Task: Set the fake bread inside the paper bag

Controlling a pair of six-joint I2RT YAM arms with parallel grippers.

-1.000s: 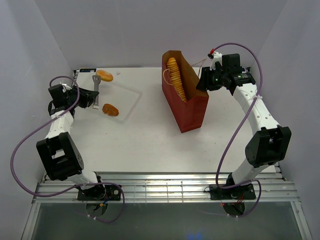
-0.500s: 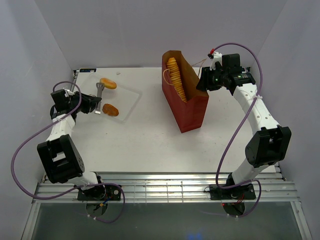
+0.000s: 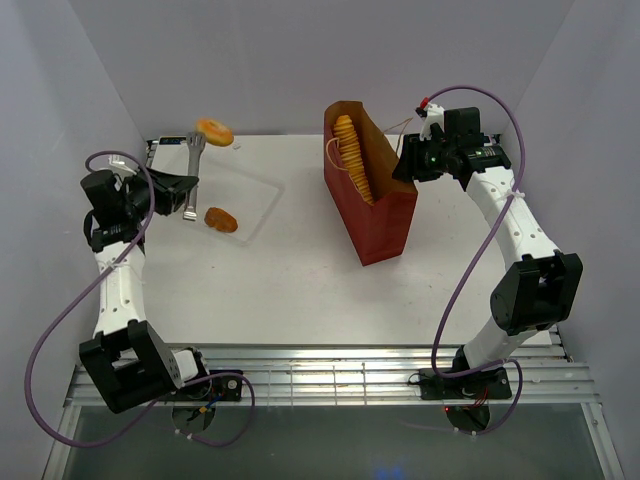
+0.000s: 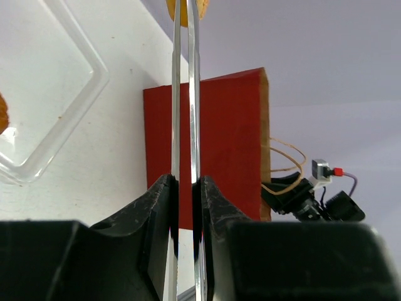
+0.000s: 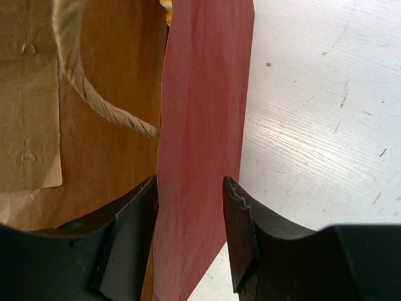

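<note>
Aloft, golden doughnut [image 3: 214, 131], seemingly in tongs [image 3: 192, 172]

The left arm [image 3: 113, 280] ran from its base at the near left straight toward the far side, keeping close to the left wall. At its wrist it turned inward, so the left gripper [image 4: 185, 191] pointed toward the middle. The gripper's two dark fingers [image 4: 153, 213] were drawn close together, clamped on the twin blades of the tongs [image 4: 186, 94].

The right arm [image 3: 512, 228] climbed from the near right in a tall bend, elbow out to the right and forearm reaching left. The right gripper [image 5: 190, 188] had one finger on each side of the paper bag [image 5: 203, 94] wall. Whether they truly pinched it was hard to tell, since they stood somewhat apart.
</note>
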